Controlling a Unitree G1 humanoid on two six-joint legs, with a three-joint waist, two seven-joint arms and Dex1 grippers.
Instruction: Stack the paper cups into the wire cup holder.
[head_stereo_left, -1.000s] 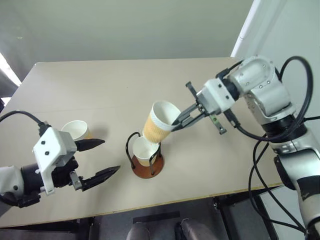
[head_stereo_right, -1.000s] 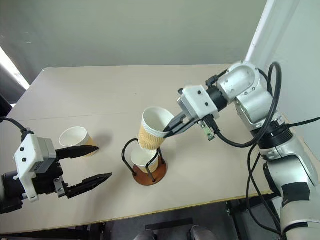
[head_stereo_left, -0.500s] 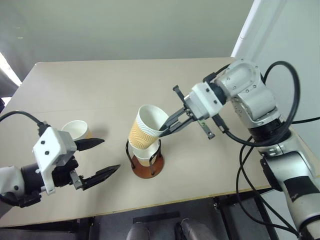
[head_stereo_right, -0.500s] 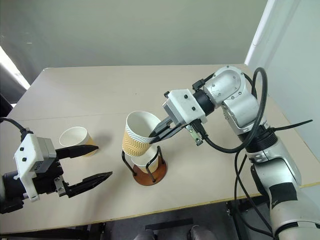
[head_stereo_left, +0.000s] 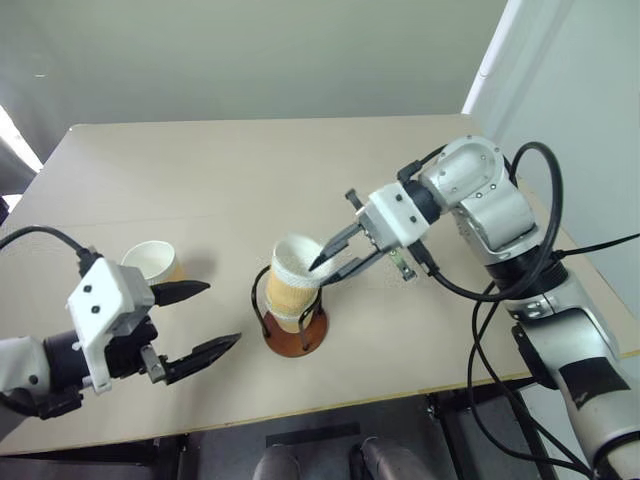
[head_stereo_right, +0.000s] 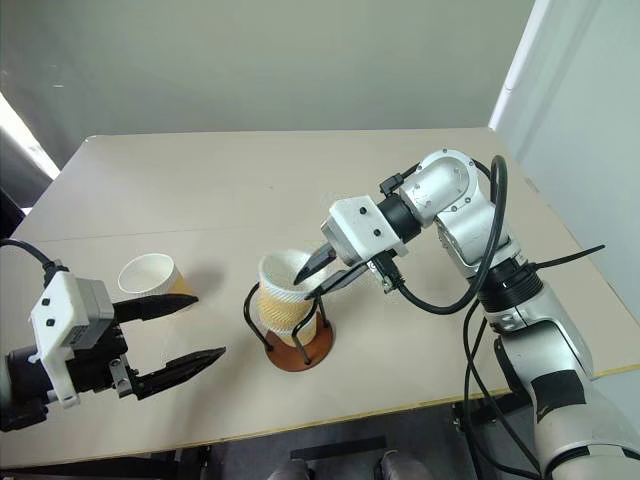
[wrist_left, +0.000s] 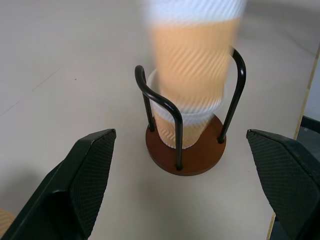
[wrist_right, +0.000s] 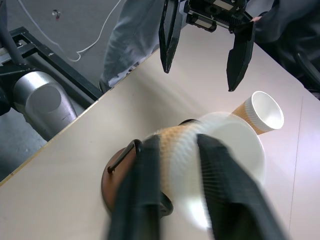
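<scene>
Left eye view: the table (head_stereo_left: 200, 160) is tan and bare over its far half, so there is open room toward the far edge and both far corners. The wire cup holder (head_stereo_left: 296, 335) stands near the middle of the near edge, with a paper cup (head_stereo_left: 290, 318) seated in it and a second, blurred cup (head_stereo_left: 293, 280) nested on top between the wire loops. The right gripper (head_stereo_left: 322, 268) hovers at that top cup's rim, fingers parted, one above the rim and one alongside it; I cannot tell if either touches. A third cup (head_stereo_left: 152, 260) stands upright toward the table's left edge. The left gripper (head_stereo_left: 205, 318) sits near the near-left edge, fingers spread wide, nothing between them. Right eye view: same layout; bare table separates the holder from the third cup. Left wrist view: holder base and both loops are sharp, the upper cup is blurred, open table all round the base. Right wrist view: own fingers (wrist_right: 142, 195) straddle the blurred cup, with the near table edge and a person's trousers (wrist_right: 135, 35) beyond. No writing or brand is legible on the cups.
</scene>
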